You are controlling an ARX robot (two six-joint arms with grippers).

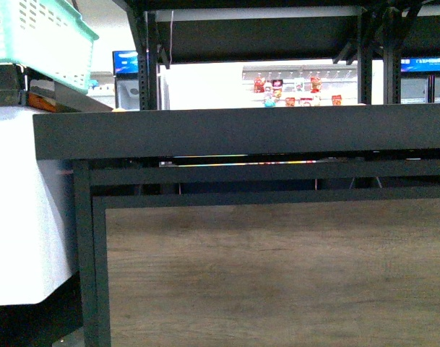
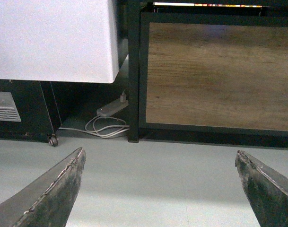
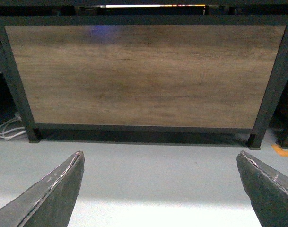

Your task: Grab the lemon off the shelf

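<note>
Here, the front view looks straight at the big black shelf (image 1: 277,134). Its wide dark tier is seen from the side, so the top of it is hidden. The lemon cannot be made out. Only a tiny yellow speck (image 1: 118,109) peeks over the tier near its left end, too small to tell what it is. Under the tier sits the brown wood panel (image 1: 277,267) in its black frame. A green basket (image 1: 39,36) hangs in the top left corner, above a white cabinet (image 1: 17,217) that stands just beside the shelf. Far behind, small bright things (image 1: 288,90) stand in a row.

The left pincer (image 2: 159,151) is spread wide with nothing in it, low over the grey floor (image 2: 158,165). It faces the shelf's left corner, where a white cable (image 2: 108,124) lies coiled. The right pincer (image 3: 159,153) is spread wide too, holding nothing, facing the wood panel.
</note>
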